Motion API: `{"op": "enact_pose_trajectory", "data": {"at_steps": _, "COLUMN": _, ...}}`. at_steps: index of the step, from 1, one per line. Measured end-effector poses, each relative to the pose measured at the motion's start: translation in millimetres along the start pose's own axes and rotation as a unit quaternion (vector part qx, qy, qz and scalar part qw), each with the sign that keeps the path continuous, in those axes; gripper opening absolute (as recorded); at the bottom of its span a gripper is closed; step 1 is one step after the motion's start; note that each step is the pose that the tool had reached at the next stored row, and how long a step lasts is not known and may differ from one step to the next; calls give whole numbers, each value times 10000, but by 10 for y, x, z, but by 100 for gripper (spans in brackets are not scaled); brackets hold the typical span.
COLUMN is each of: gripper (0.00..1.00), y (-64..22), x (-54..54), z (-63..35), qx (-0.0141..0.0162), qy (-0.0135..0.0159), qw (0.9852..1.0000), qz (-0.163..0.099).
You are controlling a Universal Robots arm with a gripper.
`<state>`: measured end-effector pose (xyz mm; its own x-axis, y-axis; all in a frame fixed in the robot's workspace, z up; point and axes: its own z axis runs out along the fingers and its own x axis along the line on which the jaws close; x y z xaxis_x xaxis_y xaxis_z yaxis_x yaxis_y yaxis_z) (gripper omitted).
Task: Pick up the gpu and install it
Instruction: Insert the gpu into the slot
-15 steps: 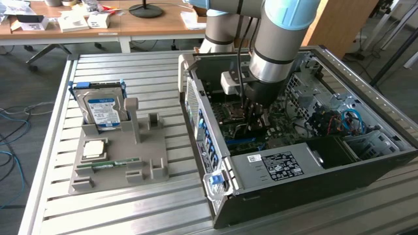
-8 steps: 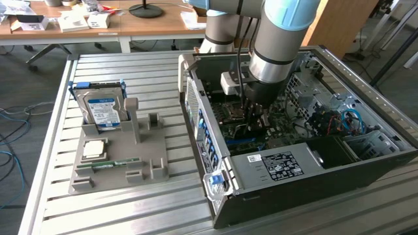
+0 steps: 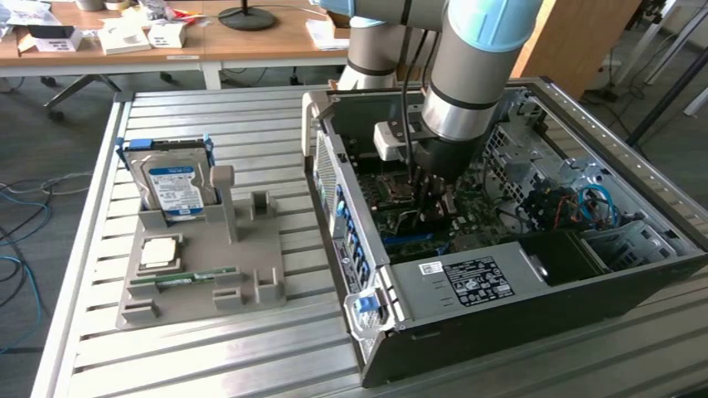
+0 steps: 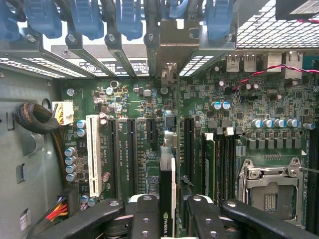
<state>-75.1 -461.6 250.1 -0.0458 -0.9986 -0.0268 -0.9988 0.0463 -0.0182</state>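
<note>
Black, edge-on, the gpu (image 4: 167, 199) is held in the tool (image 4: 169, 219) above the motherboard (image 4: 134, 139); it should be kept upright, aligned with a slot, and pressed evenly.

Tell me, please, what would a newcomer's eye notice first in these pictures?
First, the big robot arm reaching down into the open computer case, its gripper shut on the gpu, which stands edge-on above the green motherboard. Next, on the exterior view's left, a grey holder on the slatted metal table carries a hard drive with a blue and white label, standing upright, and a narrow green memory stick lying in front of it.
</note>
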Motion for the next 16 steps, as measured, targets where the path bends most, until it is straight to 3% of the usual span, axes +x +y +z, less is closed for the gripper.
{"op": "enact_pose_trajectory", "data": {"at_steps": 9, "gripper": 26, "y": 0, "x": 0, "z": 0, "qx": 0, "qy": 0, "qw": 10000, "qz": 0}}
{"op": "enact_pose_trajectory", "data": {"at_steps": 11, "gripper": 27, "y": 0, "x": 0, "z": 0, "qx": 0, "qy": 0, "qw": 10000, "qz": 0}}
{"op": "enact_pose_trajectory", "data": {"at_steps": 12, "gripper": 34, "y": 0, "x": 0, "z": 0, "qx": 0, "qy": 0, "qw": 10000, "qz": 0}}
{"op": "enact_pose_trajectory", "data": {"at_steps": 16, "gripper": 34, "y": 0, "x": 0, "z": -4, "qx": 0, "qy": 0, "qw": 10000, "qz": 0}}
